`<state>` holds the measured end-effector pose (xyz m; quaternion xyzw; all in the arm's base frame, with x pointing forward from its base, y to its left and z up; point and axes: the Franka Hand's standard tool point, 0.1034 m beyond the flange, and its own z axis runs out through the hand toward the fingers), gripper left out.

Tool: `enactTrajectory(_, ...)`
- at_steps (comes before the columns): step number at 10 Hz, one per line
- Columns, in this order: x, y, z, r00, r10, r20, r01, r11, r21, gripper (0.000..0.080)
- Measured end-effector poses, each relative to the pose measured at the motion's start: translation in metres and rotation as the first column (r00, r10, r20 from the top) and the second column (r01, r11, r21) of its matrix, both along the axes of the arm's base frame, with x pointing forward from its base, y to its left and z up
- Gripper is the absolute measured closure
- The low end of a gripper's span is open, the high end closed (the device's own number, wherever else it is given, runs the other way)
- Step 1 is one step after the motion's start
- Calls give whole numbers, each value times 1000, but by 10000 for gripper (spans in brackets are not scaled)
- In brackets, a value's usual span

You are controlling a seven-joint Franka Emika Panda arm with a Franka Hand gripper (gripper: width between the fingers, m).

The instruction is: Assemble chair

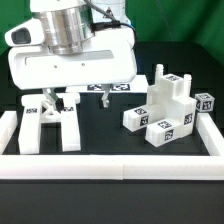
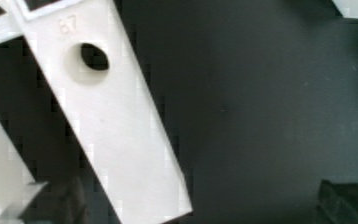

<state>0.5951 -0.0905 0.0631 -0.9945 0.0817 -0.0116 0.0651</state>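
Claw [image 1: 62, 100] wide open and empty. Its two fingers hang well apart beneath the broad white hand, low over the X-braced frame [image 1: 48, 128]. Reading the exterior view as a dial centred on the black table [image 1: 105, 135], that frame rests at about eight o'clock, its two legs pointing toward six and a square tag showing on the far part of each.

At three o'clock, well apart from the frame, the other blocky parts [image 1: 165, 110] stand bunched together: a tall stepped piece with smaller tagged blocks touching or just beside it. The marker board [image 1: 112, 90] lies at twelve o'clock, partly hidden behind the hand. White border rails [image 1: 110, 165] close the table in along six, nine and three o'clock.

From the wrist, a white slat [image 2: 108, 130] of the frame crosses the dark table at a slant, with a round hole [image 2: 92, 57] near one end and a faint number beside it. The slat runs between the two dark fingertips [image 2: 43, 200], much nearer one than the other. Whether it touches that finger cannot be told.
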Motion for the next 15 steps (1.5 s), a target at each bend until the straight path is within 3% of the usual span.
enactTrajectory(1, -4, -7, -3, 988, 153, -5, -153, 988, -34, 150)
enactTrajectory(3, -5, -2, -8, 970, 243, -28, -245, 967, -76, 150)
enactTrajectory(9, -7, -4, -14, 961, 273, -35, -275, 958, -80, 150)
enactTrajectory(11, 1, -14, -18, 934, 357, -25, -357, 923, -140, 150)
enactTrajectory(15, 1, -15, -22, 931, 365, -22, -364, 919, -149, 150)
